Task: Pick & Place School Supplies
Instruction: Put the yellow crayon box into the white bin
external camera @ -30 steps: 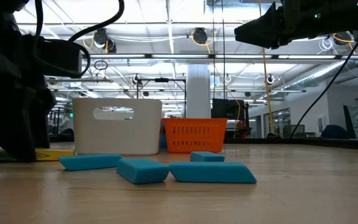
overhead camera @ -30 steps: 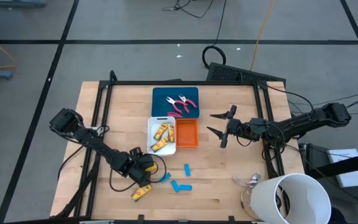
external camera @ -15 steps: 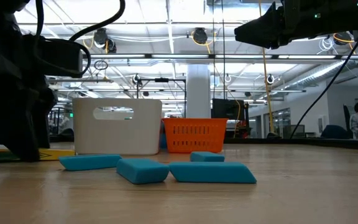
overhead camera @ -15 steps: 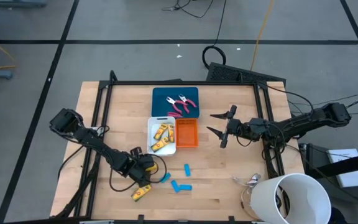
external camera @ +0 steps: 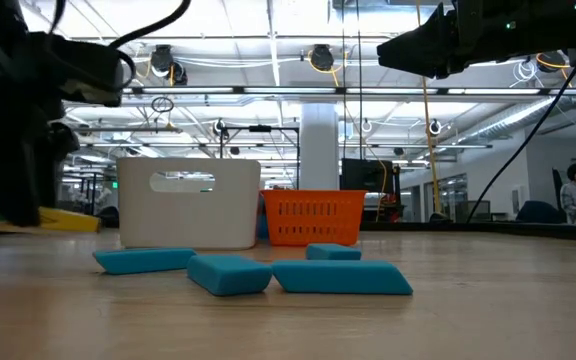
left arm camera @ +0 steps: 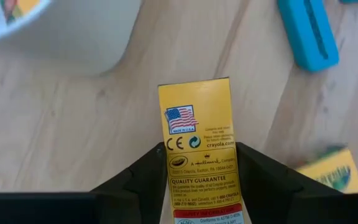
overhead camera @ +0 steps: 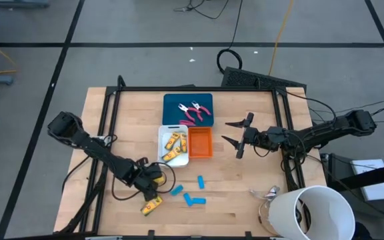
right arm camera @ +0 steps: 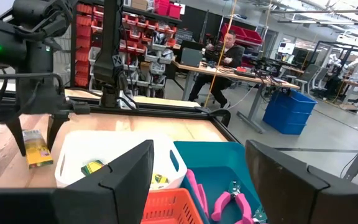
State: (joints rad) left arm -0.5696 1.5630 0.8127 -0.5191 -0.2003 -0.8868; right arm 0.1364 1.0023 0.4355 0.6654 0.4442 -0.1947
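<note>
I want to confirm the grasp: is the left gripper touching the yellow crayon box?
Touching. In the left wrist view the yellow crayon box sits clamped between the left gripper, both dark fingers pressed against its long sides.

From overhead I saw the wooden table [overhead camera: 239, 193] inside a black frame [overhead camera: 199, 89]. Near its centre sat three trays: a teal tray [overhead camera: 179, 103] at twelve o'clock, with a white tray [overhead camera: 161, 131] and an orange tray [overhead camera: 200, 143] side by side just below it, touching each other. A big white cup [overhead camera: 312, 212] stood at about four o'clock, at the table's corner. At table level the white tray [external camera: 188, 216] and orange tray [external camera: 313, 218] stood in a row before a lit workshop. A person [right arm camera: 219, 53] sat at a desk [right arm camera: 253, 73] far behind.
</note>
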